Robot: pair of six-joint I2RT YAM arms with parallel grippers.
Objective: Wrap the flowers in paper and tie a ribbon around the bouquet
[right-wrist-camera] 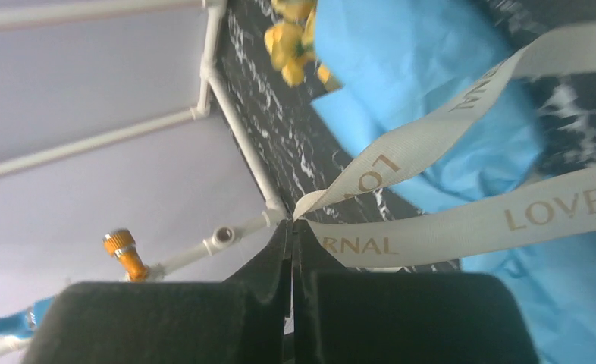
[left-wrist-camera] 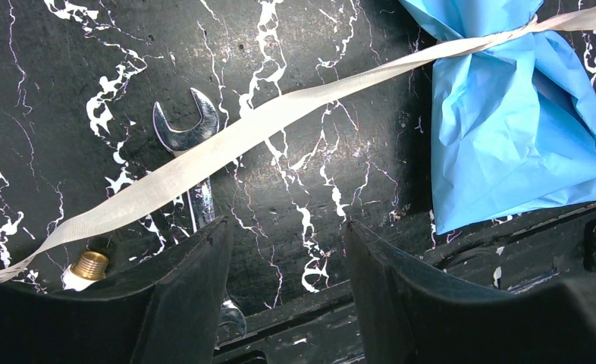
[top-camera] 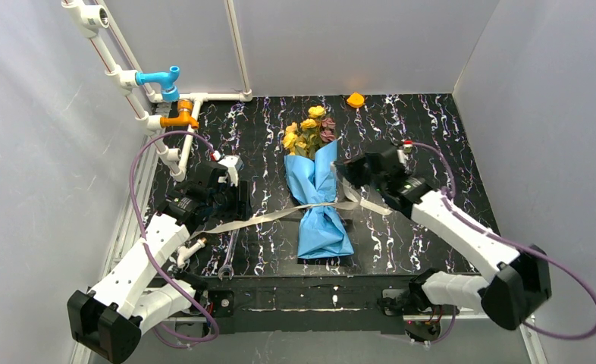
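- Around the middle of the bouquet (top-camera: 314,174), the ribbon (top-camera: 265,218) is looped over the light blue paper (top-camera: 325,235). Tying is judged to be the step in hand.
- Right of the bouquet, a folded ribbon end is clamped between the closed fingers of the right gripper (right-wrist-camera: 293,224).
- Left of the bouquet, the other tail is laid across a wrench (left-wrist-camera: 183,140). The left gripper (left-wrist-camera: 286,227) is held with fingers apart and nothing between them.
- Next, that loose tail probably needs to be grasped and pulled away from the bouquet.

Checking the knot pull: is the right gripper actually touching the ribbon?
Touching. The right wrist view shows the right gripper shut, its jaws pinching the ribbon right at its fold.
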